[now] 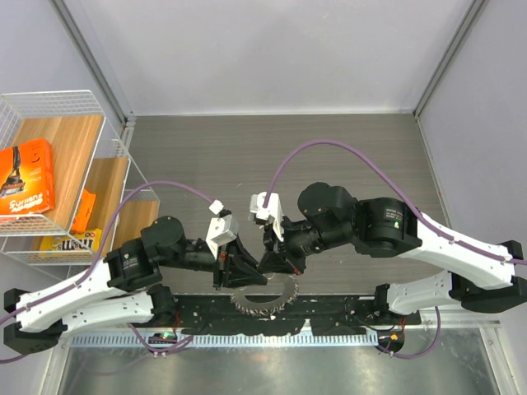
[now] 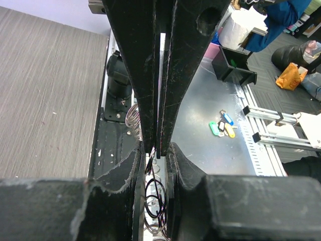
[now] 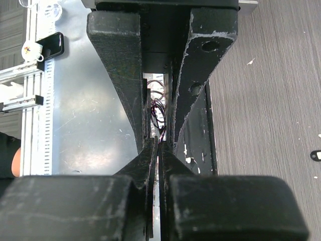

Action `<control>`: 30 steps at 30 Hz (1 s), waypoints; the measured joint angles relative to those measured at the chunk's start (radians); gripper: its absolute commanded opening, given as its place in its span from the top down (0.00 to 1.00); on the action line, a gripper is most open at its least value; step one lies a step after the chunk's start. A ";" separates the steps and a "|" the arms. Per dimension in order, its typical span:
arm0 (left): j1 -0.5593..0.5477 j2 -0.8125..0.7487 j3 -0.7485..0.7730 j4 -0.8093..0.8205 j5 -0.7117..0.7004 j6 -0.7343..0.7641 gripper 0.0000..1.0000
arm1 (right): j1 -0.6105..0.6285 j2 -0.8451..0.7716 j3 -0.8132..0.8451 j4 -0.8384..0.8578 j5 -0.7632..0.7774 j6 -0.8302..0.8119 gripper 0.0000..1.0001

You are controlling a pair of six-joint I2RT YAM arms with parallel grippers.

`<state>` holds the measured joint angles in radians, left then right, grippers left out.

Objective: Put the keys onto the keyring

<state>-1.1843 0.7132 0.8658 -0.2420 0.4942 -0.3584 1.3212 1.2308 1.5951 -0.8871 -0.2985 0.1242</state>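
The keyring shows as one spiky, gear-like silvery disc. It hangs just below the point where both grippers meet, over the dark base rail at the table's near edge. My right gripper reaches in from the right with its jaws pressed together on the disc's upper edge. My left gripper comes in from the left. Its jaws stand a narrow way apart and straddle the right fingertips. In both wrist views the disc is partly hidden behind the fingers and parts of it show as wire loops.
A wire basket at the far left holds an orange box and snack packs. Coloured key tags lie on the metal surface below the table. A small dark item lies on the grey tabletop.
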 measured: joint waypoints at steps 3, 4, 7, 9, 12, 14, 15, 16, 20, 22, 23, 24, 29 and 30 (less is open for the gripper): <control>0.000 -0.003 0.000 0.001 0.000 0.001 1.00 | 0.000 -0.001 0.000 0.001 0.000 0.005 0.80; 0.000 -0.006 0.000 0.002 0.000 0.002 1.00 | 0.000 -0.002 0.000 0.001 0.000 0.008 0.73; 0.000 -0.013 0.000 0.010 -0.002 0.004 1.00 | 0.000 -0.009 0.000 0.004 0.001 0.011 0.66; 0.000 -0.021 0.000 0.021 -0.006 0.005 1.00 | 0.000 -0.016 0.000 0.012 0.002 0.013 0.63; -0.001 -0.041 -0.011 0.021 -0.005 0.014 1.00 | -0.003 -0.030 0.004 0.033 0.017 0.016 0.60; -0.001 -0.048 -0.019 0.020 -0.006 0.020 1.00 | 0.000 -0.041 0.009 0.051 0.016 0.018 0.60; -0.001 -0.050 -0.022 0.020 -0.009 0.023 1.00 | 0.002 -0.046 0.013 0.056 0.014 0.018 0.59; -0.001 -0.051 -0.024 0.020 -0.011 0.026 1.00 | 0.003 -0.050 0.016 0.061 0.013 0.018 0.59; -0.001 -0.053 -0.031 0.020 -0.024 0.027 1.00 | 0.003 -0.065 0.018 0.074 0.013 0.022 0.55; -0.001 -0.057 -0.033 0.020 -0.029 0.027 1.00 | 0.003 -0.067 0.018 0.076 0.013 0.025 0.53; -0.001 -0.060 -0.033 0.020 -0.031 0.027 1.00 | 0.003 -0.068 0.018 0.076 0.013 0.025 0.53; -0.001 -0.063 -0.033 0.020 -0.032 0.027 1.00 | 0.003 -0.070 0.016 0.079 0.017 0.025 0.52; -0.001 -0.093 -0.045 0.027 -0.034 0.027 1.00 | 0.003 -0.116 -0.034 0.092 0.114 0.033 0.46; -0.001 -0.101 -0.051 0.032 -0.033 0.027 1.00 | 0.003 -0.131 -0.050 0.096 0.146 0.037 0.47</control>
<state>-1.1854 0.6121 0.8146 -0.2096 0.4610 -0.3309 1.3243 1.0996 1.5448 -0.7914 -0.1524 0.1608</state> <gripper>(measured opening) 0.180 0.525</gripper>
